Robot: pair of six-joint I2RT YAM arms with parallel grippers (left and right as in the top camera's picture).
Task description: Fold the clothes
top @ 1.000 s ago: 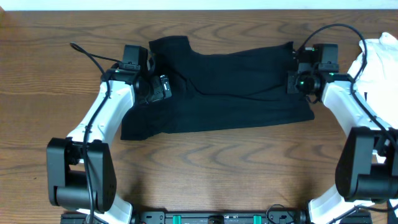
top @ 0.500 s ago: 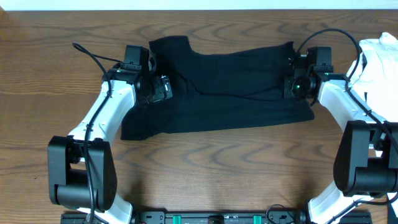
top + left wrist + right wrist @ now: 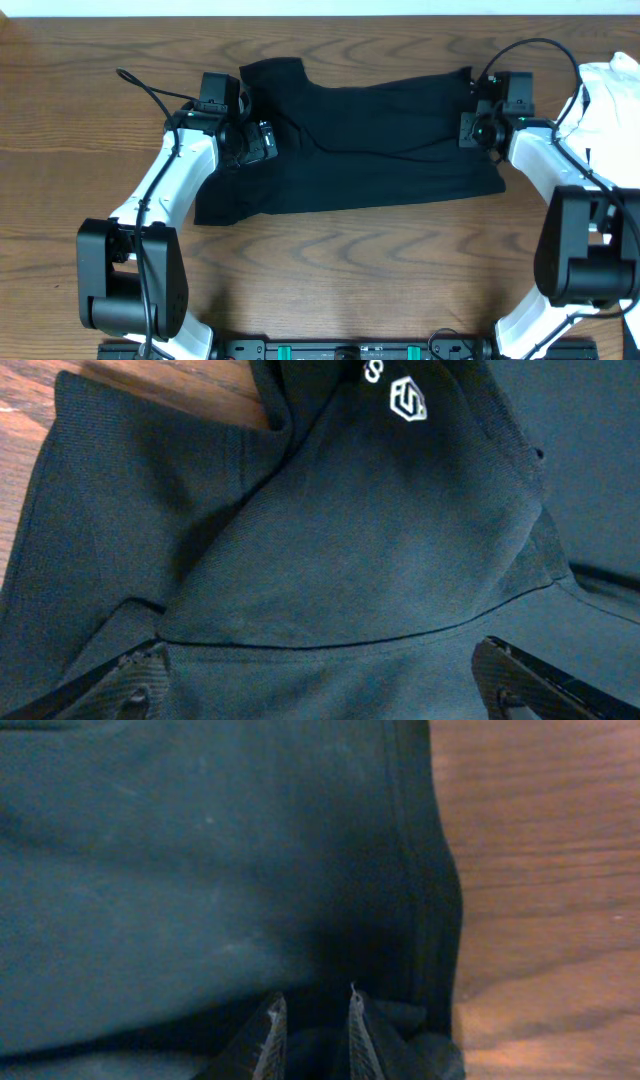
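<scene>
A black shirt [image 3: 370, 140] lies spread on the wooden table, partly folded, its collar end at the back left. My left gripper [image 3: 258, 140] hovers over the shirt's left part, jaws wide open; in the left wrist view [image 3: 320, 680] the fingers straddle dark cloth [image 3: 350, 560] with a white logo [image 3: 408, 400] ahead. My right gripper [image 3: 470, 128] is at the shirt's right edge. In the right wrist view [image 3: 312, 1005] its fingers are close together with nothing held between them.
A white garment [image 3: 610, 100] lies at the right edge of the table, behind the right arm. A black cable [image 3: 140, 88] trails from the left arm. Bare wood [image 3: 540, 870] borders the shirt's right edge.
The right gripper has shifted slightly left and toward the back along the shirt's right edge. The left arm and the shirt have barely moved.
</scene>
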